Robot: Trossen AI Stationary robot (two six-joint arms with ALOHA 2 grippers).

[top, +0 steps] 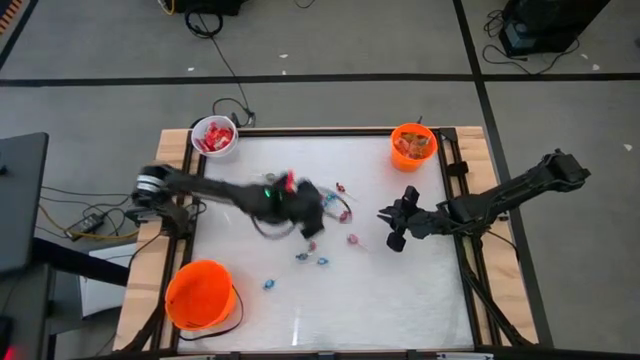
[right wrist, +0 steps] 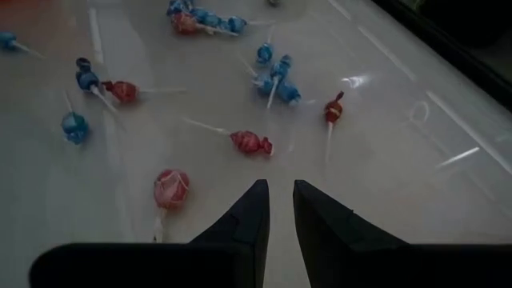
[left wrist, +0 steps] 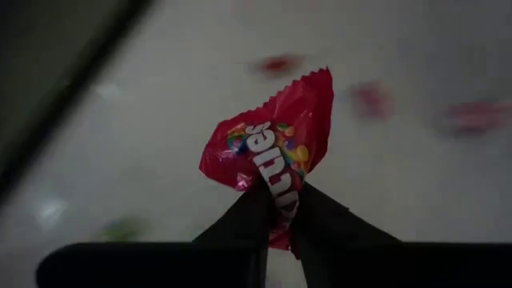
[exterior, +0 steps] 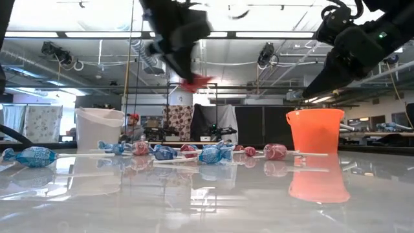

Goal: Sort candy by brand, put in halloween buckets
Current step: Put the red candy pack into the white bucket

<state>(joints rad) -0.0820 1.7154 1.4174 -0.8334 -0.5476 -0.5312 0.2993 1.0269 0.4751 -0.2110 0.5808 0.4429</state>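
Note:
My left gripper (left wrist: 278, 200) is raised over the table's middle (top: 296, 192) and is shut on a red Skittles packet (left wrist: 272, 144). My right gripper (right wrist: 280, 192) hovers above the table's right part (top: 393, 228), partly open and holding nothing, with red and blue lollipops (right wrist: 250, 142) lying below it. The white bucket (top: 214, 138) at the far left corner holds red packets. The small orange bucket (top: 413, 146) at the far right holds candy. The larger orange bucket (top: 200, 295) stands at the near left. My left gripper pinches the red packet between its two fingers near one end (left wrist: 282, 186); the crinkled rest of the packet sticks out past the fingertips. In the low view the packet (exterior: 196, 82) hangs below the fingers, lifted well clear of the table.
Loose lollipops lie across the middle of the table (top: 352, 240), (top: 311, 258), (top: 268, 284), (top: 341, 189). The white tabletop (top: 400, 300) has a wooden frame round it. Cables lie on the floor to the left (top: 90, 222).

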